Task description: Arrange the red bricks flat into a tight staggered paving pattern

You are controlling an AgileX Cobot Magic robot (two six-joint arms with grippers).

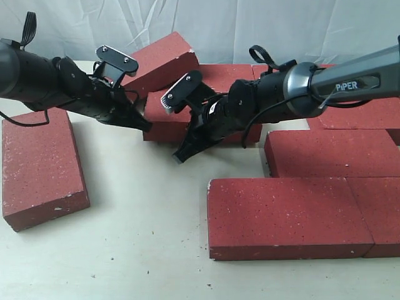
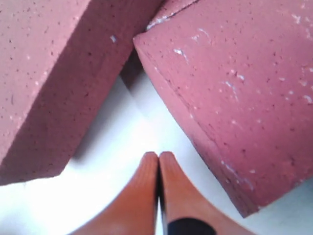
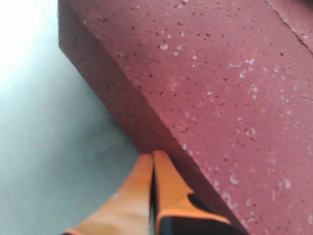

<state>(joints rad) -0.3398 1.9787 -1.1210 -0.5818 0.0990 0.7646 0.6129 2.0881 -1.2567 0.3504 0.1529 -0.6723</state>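
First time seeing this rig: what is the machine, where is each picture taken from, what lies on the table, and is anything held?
The machine is a robot with two arms, each ending in a two-fingered end effector. The wide picture comes from a camera off the arms: the left end effector reaches in from the left, the right end effector from the right. The other two pictures come from a camera on each wrist, looking along the orange fingers. On the pale table lie red bricks: several laid flat together at the right, a loose brick at the left, a tilted brick at the back. Both end effectors are shut and hold nothing.
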